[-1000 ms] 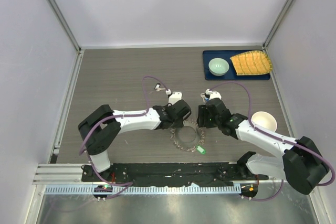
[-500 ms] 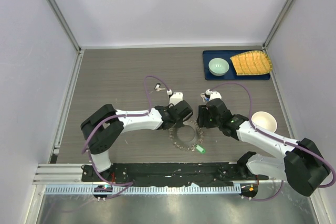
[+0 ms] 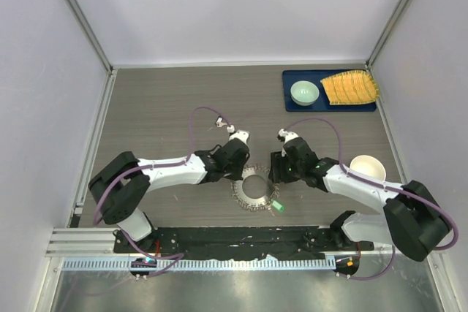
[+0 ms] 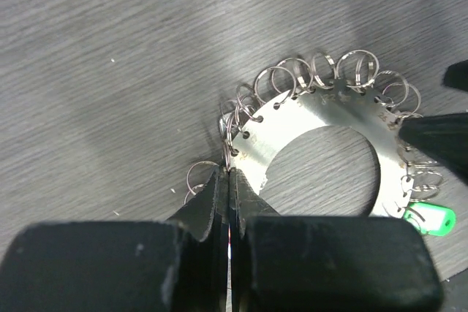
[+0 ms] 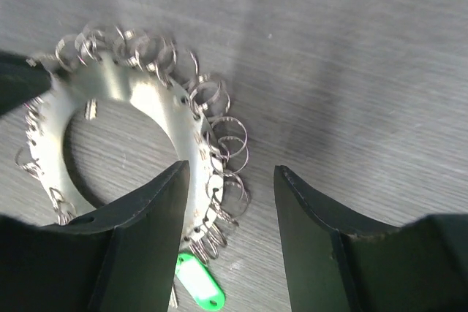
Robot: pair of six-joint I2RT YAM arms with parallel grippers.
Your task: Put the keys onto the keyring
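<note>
The keyring (image 3: 254, 204) lies flat on the table just ahead of the arm bases: a silver disc with a wide hole, its rim strung with small wire rings. One of the keys (image 3: 278, 207), with a green head, hangs at its lower right rim. My left gripper (image 3: 238, 173) is at the ring's upper left. In the left wrist view it (image 4: 229, 174) is shut, pinching a small wire ring at the keyring (image 4: 307, 111) rim. My right gripper (image 5: 230, 169) is open and straddles the wire rings on the keyring (image 5: 117, 82) edge, above the green key (image 5: 199, 283).
A blue tray (image 3: 292, 78) at the back right holds a pale green bowl (image 3: 305, 93) and a yellow ribbed object (image 3: 351, 87). A white bowl (image 3: 368, 169) stands beside my right forearm. White walls enclose the table.
My left gripper's jaws have closed at the keyring's rim, and the left arm's elbow has swung further to the left. My right gripper has edged left, still open.
</note>
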